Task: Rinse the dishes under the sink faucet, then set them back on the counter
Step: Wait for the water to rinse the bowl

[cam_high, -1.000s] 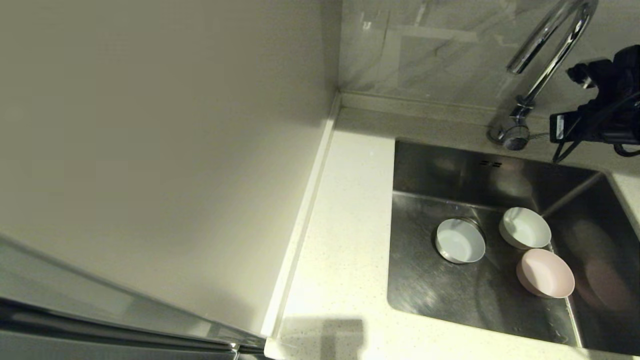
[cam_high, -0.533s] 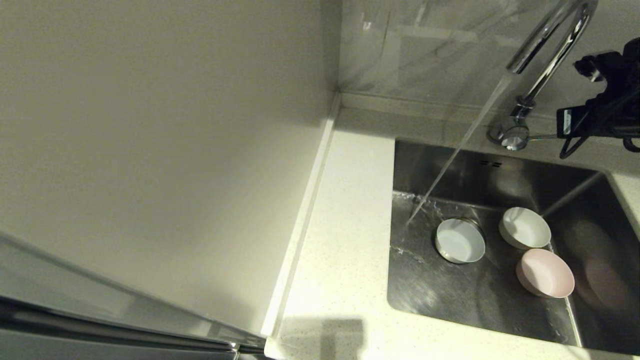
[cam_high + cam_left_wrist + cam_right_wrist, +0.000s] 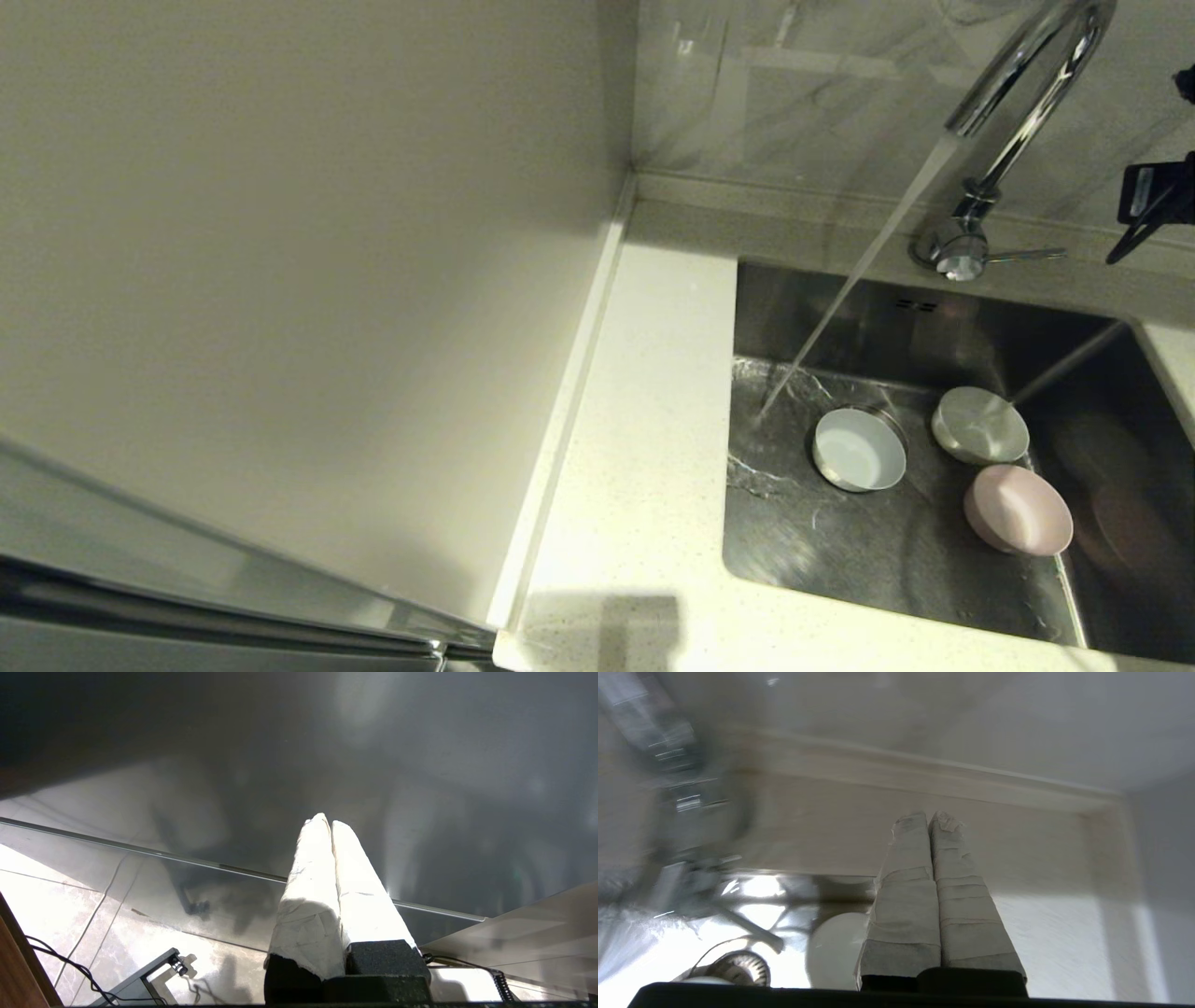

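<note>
Pale blue bowl [image 3: 859, 450] sits lower left of the right gripper [image 3: 931, 817], whose jaws are clenched empty, at frame's right edge.

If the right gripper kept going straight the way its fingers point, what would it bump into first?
The right gripper, fingers shut, points across the counter toward the raised edge strip below the wall. It would probably meet that strip or the wall just above it first, though depth is hard to judge.

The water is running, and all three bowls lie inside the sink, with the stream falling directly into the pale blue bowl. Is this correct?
Not quite. In the head view the stream hits the sink floor beside the pale blue bowl, not inside it. The rest holds: the faucet runs, and the white bowl and pink bowl are also in the sink.
</note>
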